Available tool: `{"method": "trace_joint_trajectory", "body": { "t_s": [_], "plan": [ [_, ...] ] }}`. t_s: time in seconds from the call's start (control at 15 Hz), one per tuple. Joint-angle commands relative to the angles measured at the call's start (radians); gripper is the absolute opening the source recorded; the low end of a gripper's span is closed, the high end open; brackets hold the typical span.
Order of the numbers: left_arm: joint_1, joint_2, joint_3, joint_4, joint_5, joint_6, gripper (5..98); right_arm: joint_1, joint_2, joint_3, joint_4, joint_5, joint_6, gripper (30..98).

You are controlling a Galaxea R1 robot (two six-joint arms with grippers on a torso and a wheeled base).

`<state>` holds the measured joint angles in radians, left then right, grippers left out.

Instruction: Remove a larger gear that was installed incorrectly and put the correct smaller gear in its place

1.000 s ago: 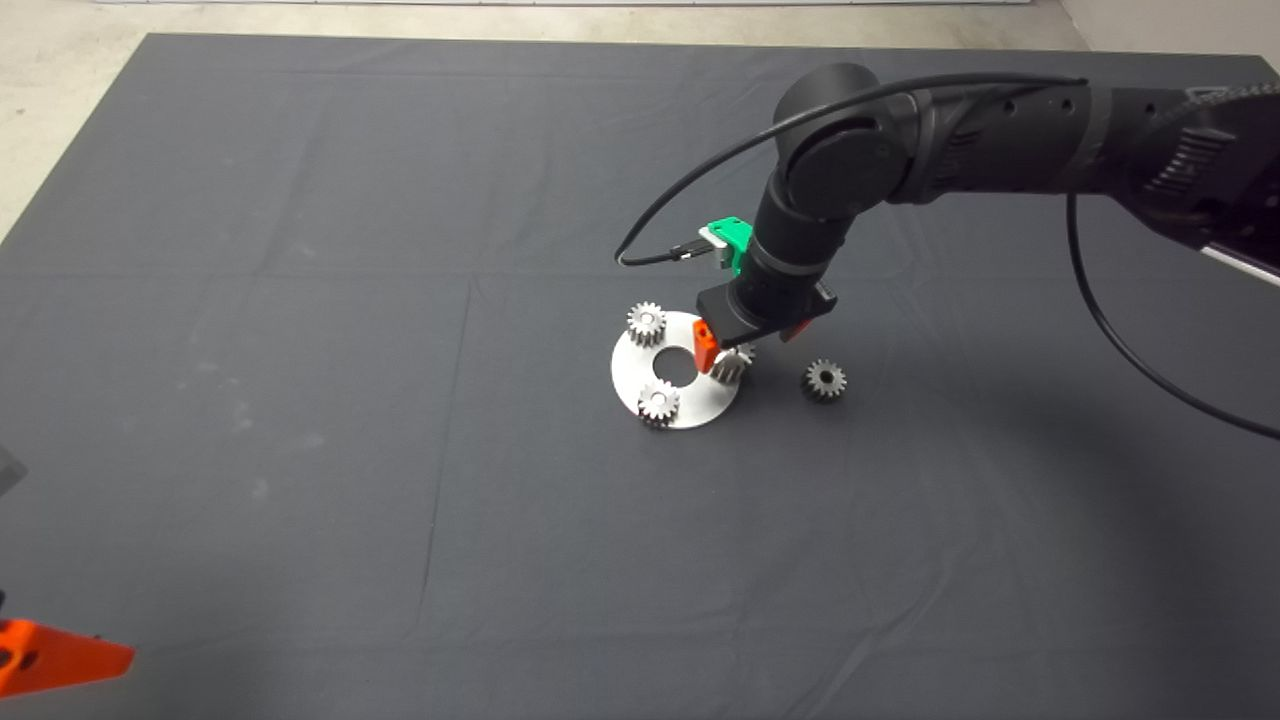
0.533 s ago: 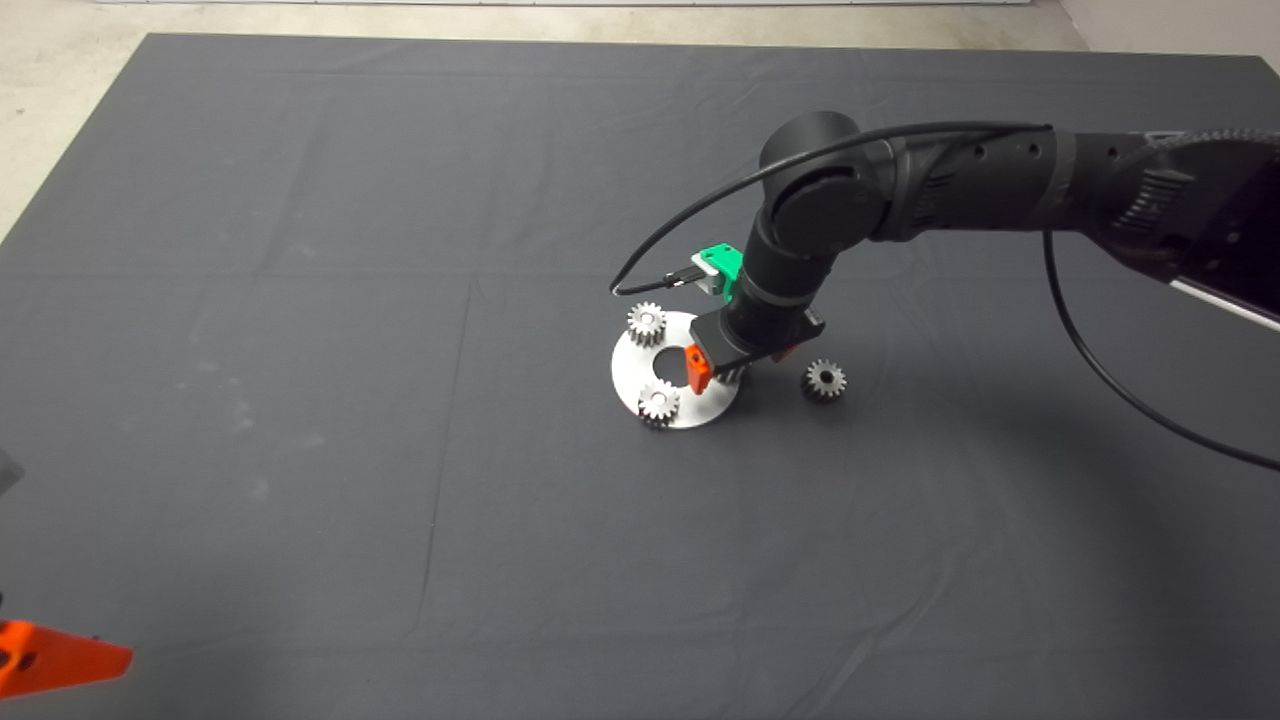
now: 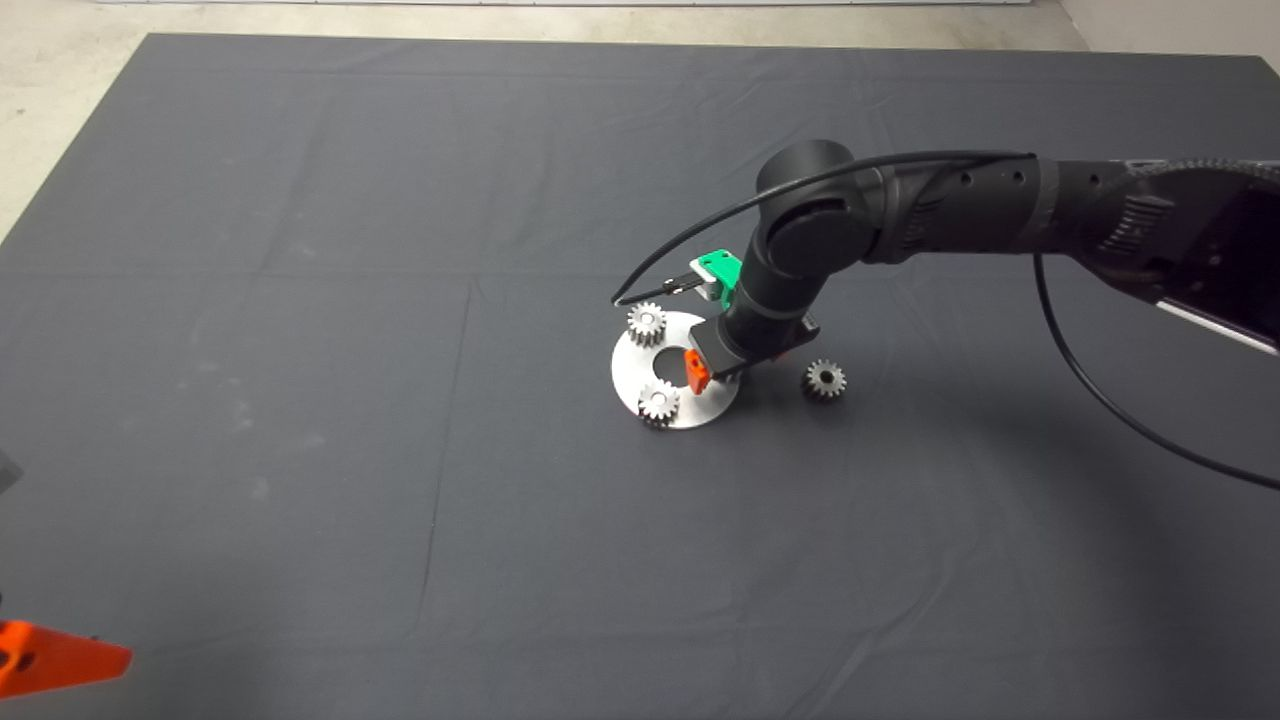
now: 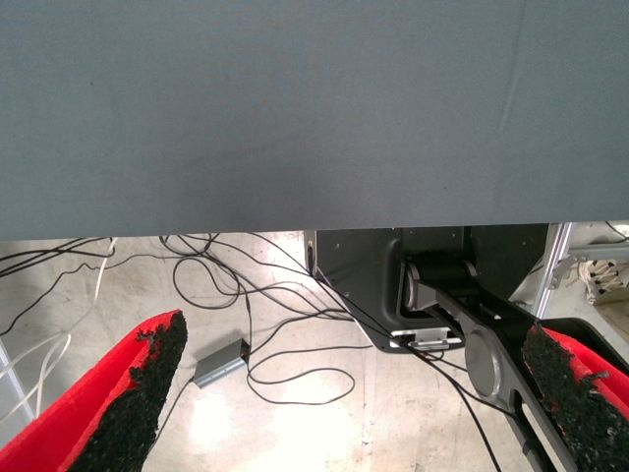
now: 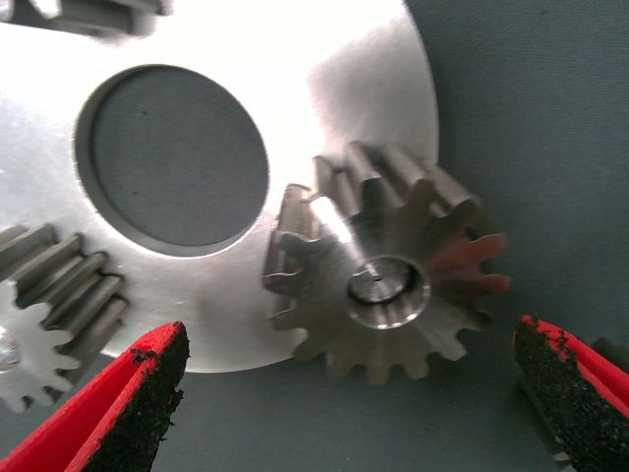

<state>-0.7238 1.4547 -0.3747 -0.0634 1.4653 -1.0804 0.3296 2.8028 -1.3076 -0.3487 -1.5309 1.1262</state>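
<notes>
I see the right arm reaching in from the mat's right edge, elbow raised, wrist bent steeply down so the right gripper (image 3: 718,372) sits low over the round steel plate (image 3: 632,378) near the middle of the mat (image 3: 300,300). In the right wrist view its fingers (image 5: 128,403) are spread wide, one on each side of the larger gear (image 5: 388,285), neither pad touching it. The larger gear sits at the plate's edge, the side facing the mat's right edge, a pin end showing in its centre hole; part of it overhangs the plate (image 5: 295,59) rim. From the head view the wrist hides most of this gear. The smaller gear (image 3: 824,380) lies on the bare mat just beside the plate, toward the right edge, apart from the gripper. Two silver gears (image 3: 647,323) (image 3: 659,402) stand on the plate, one toward the far edge and one toward the near edge; the wrist view cuts both off. The left gripper (image 3: 55,657) waits at the mat's near left corner, only a red finger showing from above. In its wrist view the fingers (image 4: 138,393) stand apart, holding nothing, over cables (image 4: 256,324) on the floor beyond the mat edge.
</notes>
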Motion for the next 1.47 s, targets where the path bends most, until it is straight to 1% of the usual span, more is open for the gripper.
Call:
{"method": "trace_joint_trajectory", "body": {
  "t_s": [0.0, 0.13, 0.4, 0.6, 0.73, 1.13, 1.4],
  "plan": [
    [-0.002, -0.001, 0.011, -0.009, 0.004, 0.005, 88.5, 0.026, -0.001, -0.013, -0.05, -0.089, -0.013, 87.8],
    [-0.002, -0.003, 0.011, -0.009, 0.006, 0.005, 88.4, 0.025, 0.004, -0.01, -0.092, -0.087, -0.011, 87.8],
    [-0.002, -0.004, 0.013, -0.009, 0.006, 0.007, 88.5, 0.025, 0.004, -0.005, -0.112, -0.087, -0.008, 87.8],
    [-0.002, -0.006, 0.013, -0.009, 0.006, 0.007, 88.5, 0.025, -0.001, 0.017, -0.128, -0.087, -0.006, 87.8],
    [-0.002, -0.008, 0.013, -0.009, 0.006, 0.008, 88.4, 0.022, 0.004, 0.021, -0.153, -0.087, -0.006, 87.8],
    [-0.002, -0.009, 0.011, -0.009, 0.006, 0.013, 88.4, 0.022, -0.004, 0.04, -0.163, -0.086, -0.006, 87.8],
    [-0.002, -0.01, 0.011, -0.007, 0.006, 0.013, 88.5, 0.019, 0.001, 0.044, -0.185, -0.086, -0.006, 87.8]
  ]
}}
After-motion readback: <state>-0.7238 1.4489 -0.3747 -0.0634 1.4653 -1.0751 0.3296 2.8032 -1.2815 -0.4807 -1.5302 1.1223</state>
